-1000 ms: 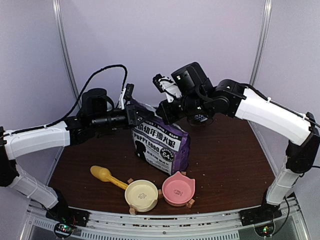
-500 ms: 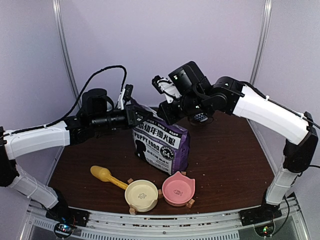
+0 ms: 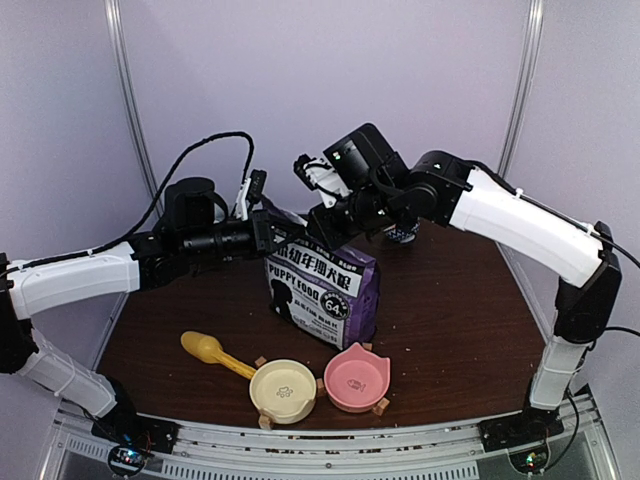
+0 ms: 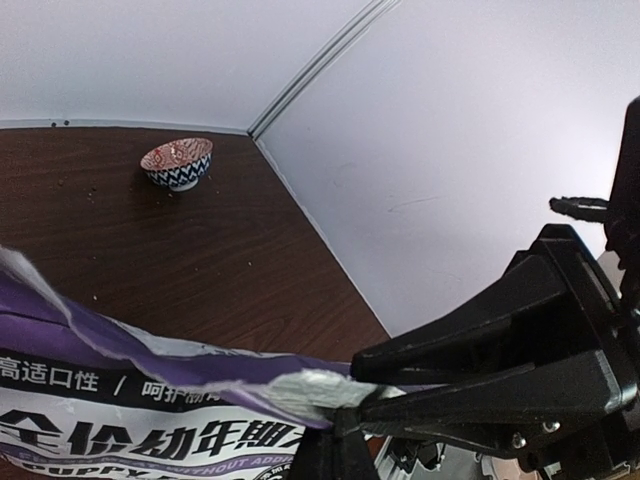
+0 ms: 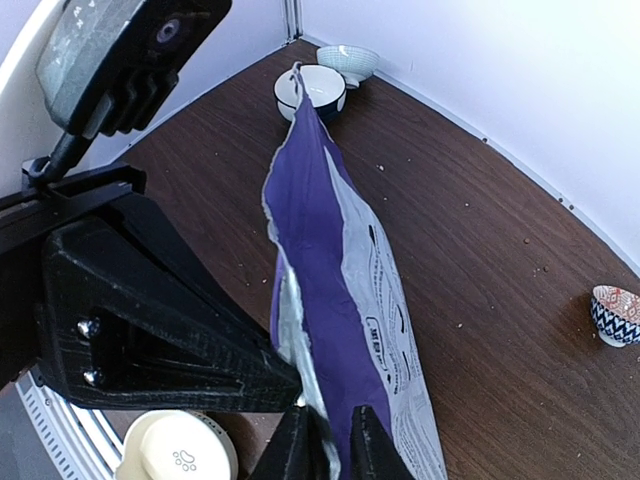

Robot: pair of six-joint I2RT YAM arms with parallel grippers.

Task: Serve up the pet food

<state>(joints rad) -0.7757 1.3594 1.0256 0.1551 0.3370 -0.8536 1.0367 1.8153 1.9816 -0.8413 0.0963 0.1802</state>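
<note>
Left jaws are clamped on the torn top of the soft bag (image 3: 322, 290), right jaws are slightly open around its edge, and we judge the pet food inside loose and heavy

Even, soft bright light, faint shadows, sharp overhead view, wide-angle bending in wrist views, near black parts blurred

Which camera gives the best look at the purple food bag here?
Top external: the purple bag stands whole, its printed front facing the camera. Left wrist shows only its torn top edge and a strip of print; right wrist looks down along that edge, print skewed.
</note>
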